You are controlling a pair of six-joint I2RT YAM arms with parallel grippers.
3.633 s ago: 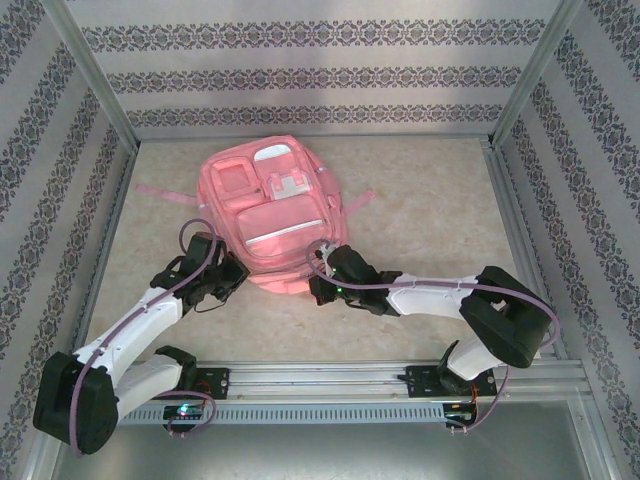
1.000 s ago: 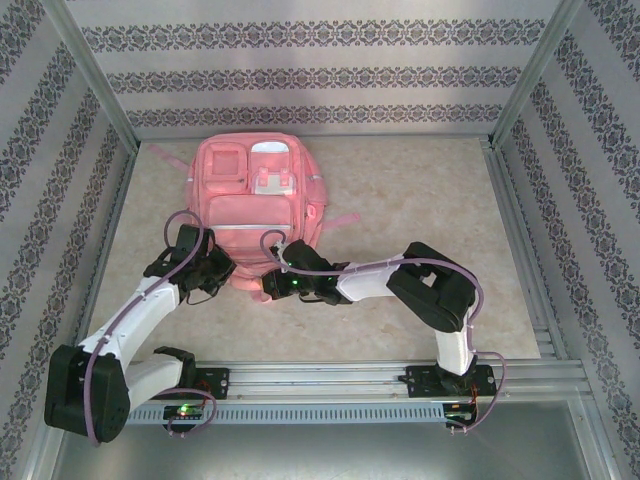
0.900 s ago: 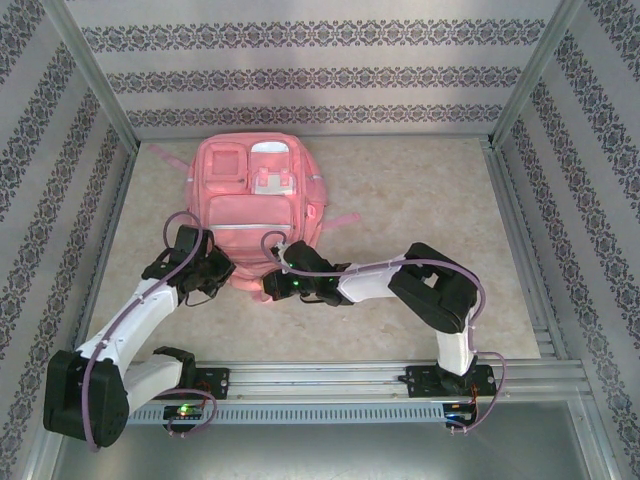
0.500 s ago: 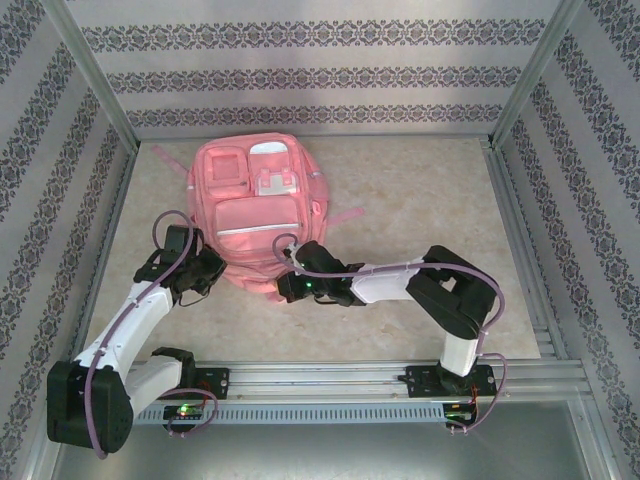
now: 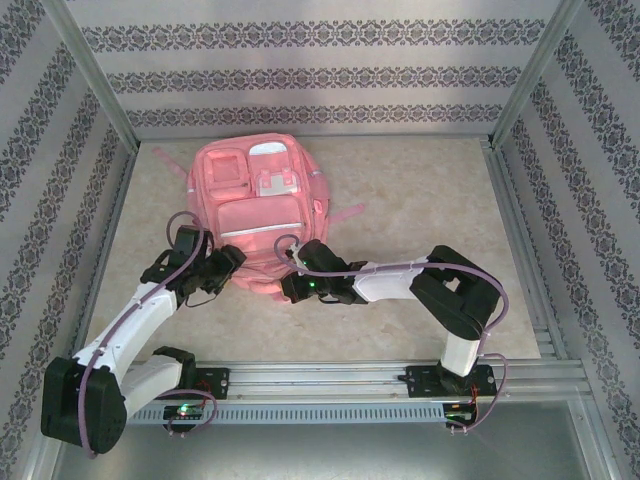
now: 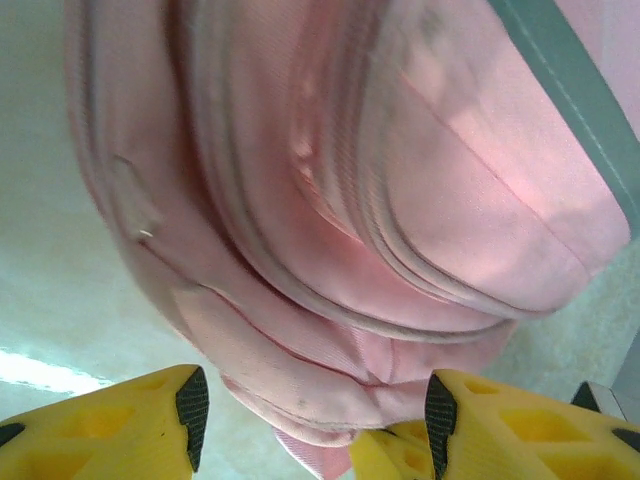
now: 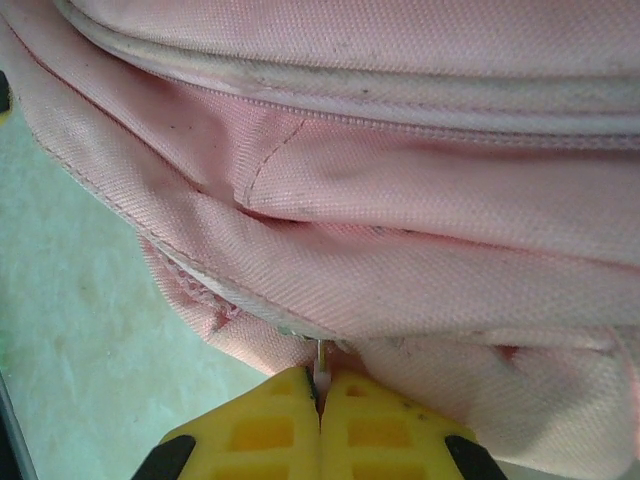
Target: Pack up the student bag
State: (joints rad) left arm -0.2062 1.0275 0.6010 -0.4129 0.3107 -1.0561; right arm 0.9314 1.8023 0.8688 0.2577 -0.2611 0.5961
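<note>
Left gripper (image 6: 315, 415), jaws parted: two black-padded yellow fingers (image 6: 120, 430) stand on either side of the rounded end of the pink student bag (image 6: 380, 200), whose curved seams run above them. Pale table (image 6: 40, 300) shows beyond the left-hand finger; a grey-green band (image 6: 570, 110) crosses the bag well above the right-hand finger.
</note>
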